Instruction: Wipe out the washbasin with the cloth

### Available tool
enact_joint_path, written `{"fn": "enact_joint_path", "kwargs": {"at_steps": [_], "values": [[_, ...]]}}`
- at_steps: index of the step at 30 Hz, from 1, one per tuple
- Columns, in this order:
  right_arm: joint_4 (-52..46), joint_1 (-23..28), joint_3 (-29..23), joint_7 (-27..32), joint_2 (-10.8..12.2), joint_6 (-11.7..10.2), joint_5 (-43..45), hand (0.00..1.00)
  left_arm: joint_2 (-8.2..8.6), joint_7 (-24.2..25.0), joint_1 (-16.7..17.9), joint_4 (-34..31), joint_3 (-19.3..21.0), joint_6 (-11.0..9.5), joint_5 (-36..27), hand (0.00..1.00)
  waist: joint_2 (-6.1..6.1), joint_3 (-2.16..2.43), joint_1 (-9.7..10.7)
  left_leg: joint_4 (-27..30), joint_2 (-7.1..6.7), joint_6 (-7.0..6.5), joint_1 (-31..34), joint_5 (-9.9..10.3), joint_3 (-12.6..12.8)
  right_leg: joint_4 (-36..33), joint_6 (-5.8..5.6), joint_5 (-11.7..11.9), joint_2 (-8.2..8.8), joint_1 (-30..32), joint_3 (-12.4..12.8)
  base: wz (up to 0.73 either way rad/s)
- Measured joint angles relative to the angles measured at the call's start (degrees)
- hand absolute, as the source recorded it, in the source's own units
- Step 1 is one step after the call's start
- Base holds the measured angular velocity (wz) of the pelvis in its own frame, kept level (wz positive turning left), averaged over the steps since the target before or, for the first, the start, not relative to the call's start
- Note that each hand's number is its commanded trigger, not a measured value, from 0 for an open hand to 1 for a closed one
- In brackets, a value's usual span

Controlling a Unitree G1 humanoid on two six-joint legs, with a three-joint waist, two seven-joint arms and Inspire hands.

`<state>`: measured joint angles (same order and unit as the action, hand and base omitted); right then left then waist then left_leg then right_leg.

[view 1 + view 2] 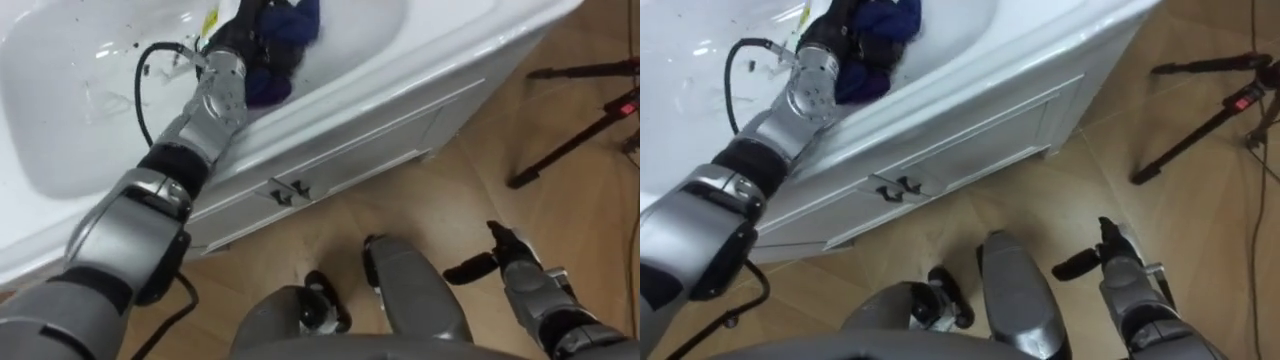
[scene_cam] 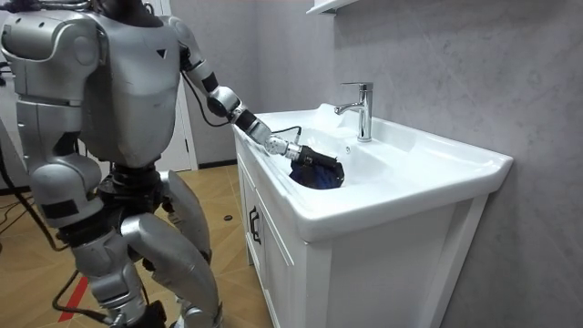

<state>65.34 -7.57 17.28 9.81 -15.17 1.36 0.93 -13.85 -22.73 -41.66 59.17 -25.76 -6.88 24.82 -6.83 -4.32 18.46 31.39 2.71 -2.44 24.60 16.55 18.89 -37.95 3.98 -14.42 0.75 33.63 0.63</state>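
A dark blue cloth (image 1: 292,28) lies bunched inside the white basin (image 1: 400,60), near its front wall. My left hand (image 1: 236,48) reaches over the front rim with its dark fingers curled into the cloth. In the room view the same hand (image 2: 308,156) presses the cloth (image 2: 321,175) against the basin's (image 2: 410,187) near side, below the chrome tap (image 2: 361,107). My right hand (image 1: 508,262) hangs low at my side over the wooden floor, fingers relaxed, holding nothing.
I stand close in front of the white vanity cabinet (image 1: 330,160), whose doors carry two small dark handles (image 1: 288,191). Black tripod legs (image 1: 575,125) spread over the floor on my right. A grey wall (image 2: 474,64) rises behind the basin.
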Motion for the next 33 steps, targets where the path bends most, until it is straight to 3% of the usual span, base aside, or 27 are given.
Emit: {"fn": "enact_joint_path", "kwargs": {"at_steps": [4,7,8,11,13,16,23,29,30,31,32,33], "values": [[-1.9,1.4,-0.1,-0.1,-1.7,0.1,0.1,0.00,-2.63,-2.1,-1.4,4.3,-1.5,0.4,2.3,1.00,-0.59,-0.12,0.6,0.9,0.72,-0.09,0.2,1.1,1.4,-1.0,0.11,0.2,-0.34,0.9,0.8,-0.30],[-3.2,2.0,-0.1,-0.7,-2.7,0.8,0.2,0.00,-6.17,-3.3,-2.0,8.1,-2.0,0.8,4.2,1.00,-1.48,-0.25,1.4,2.1,1.10,-0.07,1.3,1.7,2.8,-1.9,0.17,0.5,-1.16,2.6,2.0,-0.23],[-3.2,2.0,-0.1,-0.9,-2.8,0.9,0.2,0.00,-6.67,-3.3,-2.2,8.7,-2.1,1.1,4.2,1.00,-1.57,-0.28,1.6,2.3,1.31,-0.08,1.5,1.8,3.0,-2.0,0.23,0.5,-1.30,2.8,2.1,-0.17],[-3.3,2.1,-0.1,-1.2,-2.9,1.3,0.2,0.00,-8.97,-3.0,-3.3,12.2,-3.7,3.5,4.3,1.00,-2.39,-0.20,1.5,4.1,2.68,0.24,2.8,2.5,3.3,-2.3,0.55,0.8,-2.22,3.7,2.4,-0.14],[-4.1,2.6,-0.2,-1.2,-3.4,1.3,0.2,0.00,-11.42,-2.3,-3.1,13.9,-3.8,5.1,4.5,1.00,-2.41,-0.18,1.1,4.5,2.74,0.38,3.1,2.7,4.3,-3.0,0.73,0.9,-2.74,4.7,3.1,-0.21],[-5.3,3.3,-0.6,-1.2,-4.2,1.3,0.2,0.00,-12.91,-0.8,-2.9,15.1,-3.8,7.1,4.6,1.00,-2.73,-0.04,0.4,4.6,2.69,0.66,3.8,2.5,3.7,-3.2,1.08,1.0,-2.84,5.4,3.2,-0.01],[-5.3,3.5,-0.6,0.1,-4.3,1.9,1.7,0.00,-14.77,-0.5,0.7,15.2,-2.3,7.1,4.4,1.00,-3.14,0.30,-2.9,5.0,2.85,1.10,3.5,2.1,3.5,-3.0,1.56,1.0,-2.90,4.9,2.8,0.01],[-5.6,4.2,-1.1,0.1,-4.3,2.4,1.9,0.00,-16.12,-0.4,7.3,15.1,4.2,7.1,4.0,1.00,-3.69,1.23,-5.3,5.1,2.45,1.11,2.6,2.0,2.0,-2.7,1.43,0.6,-2.64,3.4,2.1,0.04],[-5.5,4.5,-1.1,0.1,-4.3,2.4,1.9,0.00,-16.13,-0.5,8.4,15.0,5.6,7.1,4.1,1.00,-3.59,1.98,-6.0,5.0,2.32,1.11,2.5,2.0,1.8,-2.7,1.23,0.5,-2.64,3.3,2.2,0.00],[-5.3,5.0,-1.1,0.0,-4.3,2.4,1.9,0.00,-16.14,-0.5,9.2,15.0,6.7,7.1,4.0,1.00,-3.34,2.33,-6.5,4.7,2.11,1.17,2.0,1.9,1.5,-2.7,0.99,0.3,-2.63,2.9,2.3,0.00],[-5.3,5.0,-1.1,0.0,-4.3,2.4,1.9,0.00,-16.14,-0.5,9.6,15.0,7.2,7.1,4.1,1.00,-3.20,2.37,-6.5,4.4,1.94,1.20,1.6,1.8,1.3,-2.7,0.93,0.3,-2.57,2.5,2.3,0.00],[-5.3,5.2,-1.3,0.0,-4.3,2.4,1.9,0.00,-16.14,-0.5,10.7,14.9,7.8,7.1,4.1,1.00,-2.91,2.90,-6.7,4.0,1.61,1.22,0.9,1.7,1.2,-2.7,0.69,0.0,-2.38,2.0,2.3,0.00]]}}
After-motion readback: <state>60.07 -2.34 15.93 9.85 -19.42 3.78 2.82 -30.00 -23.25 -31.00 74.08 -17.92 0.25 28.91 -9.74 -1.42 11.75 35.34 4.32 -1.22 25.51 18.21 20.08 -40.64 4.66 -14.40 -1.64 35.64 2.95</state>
